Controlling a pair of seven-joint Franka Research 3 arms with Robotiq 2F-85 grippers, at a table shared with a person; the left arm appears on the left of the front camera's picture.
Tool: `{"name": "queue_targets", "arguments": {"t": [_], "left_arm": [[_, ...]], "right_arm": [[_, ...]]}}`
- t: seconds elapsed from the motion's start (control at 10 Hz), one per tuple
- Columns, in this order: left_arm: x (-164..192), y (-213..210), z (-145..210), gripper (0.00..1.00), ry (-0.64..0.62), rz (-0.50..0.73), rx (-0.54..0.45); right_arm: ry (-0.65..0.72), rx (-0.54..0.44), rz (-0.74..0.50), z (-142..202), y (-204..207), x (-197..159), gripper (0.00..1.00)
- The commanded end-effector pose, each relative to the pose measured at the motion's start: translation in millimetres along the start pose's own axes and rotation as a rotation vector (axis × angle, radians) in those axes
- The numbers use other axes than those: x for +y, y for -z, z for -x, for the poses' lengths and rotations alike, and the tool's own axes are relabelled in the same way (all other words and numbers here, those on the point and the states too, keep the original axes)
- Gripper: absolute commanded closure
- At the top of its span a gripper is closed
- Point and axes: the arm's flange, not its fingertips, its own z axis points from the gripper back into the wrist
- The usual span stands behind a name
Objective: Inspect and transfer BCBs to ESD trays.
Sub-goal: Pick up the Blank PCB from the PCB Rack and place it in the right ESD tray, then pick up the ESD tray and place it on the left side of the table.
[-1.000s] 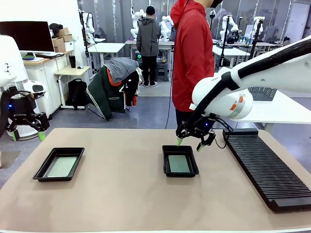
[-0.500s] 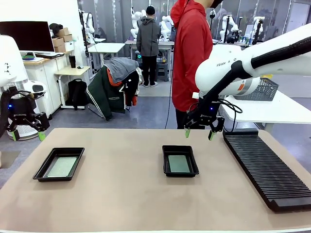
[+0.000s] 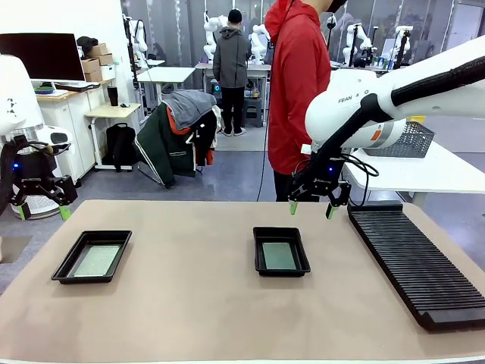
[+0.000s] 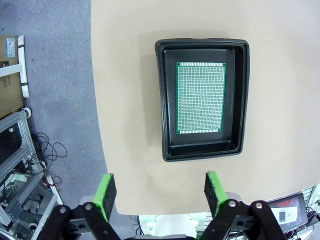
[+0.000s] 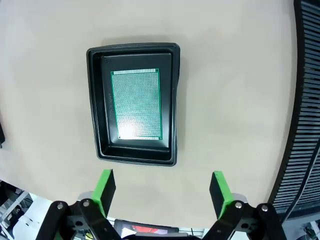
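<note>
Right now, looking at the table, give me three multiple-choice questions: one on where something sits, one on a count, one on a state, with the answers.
1. Where does the long black slotted rack lie?
A. at the table's right side, beside the middle tray
B. between the two trays
C. at the table's left edge

2. How many black trays hold a green board?
A. none
B. one
C. two

3. How do the right gripper's jaws stand?
A. shut on a board
B. open and empty
C. shut on a tray rim

Answers:
1. A: the rack runs along the right side, past the middle tray.
2. C: the left tray holds a board, and the middle tray holds another board.
3. B: its green pads stand apart above the table with nothing between them.
</note>
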Motion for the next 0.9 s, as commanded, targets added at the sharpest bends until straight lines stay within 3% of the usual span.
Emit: {"name": "queue_targets", "arguments": {"t": [0.0,0.8], "left_arm": [[-0.6,0.4,1.1,0.06,-0.002,0.002,-0.004],[-0.6,0.4,1.1,0.06,-0.002,0.002,-0.004]], "right_arm": [[-0.004,-0.003,0.0,2.0,-0.8,1.6,0.0],[-0.004,-0.003,0.0,2.0,-0.8,1.6,0.0]]}}
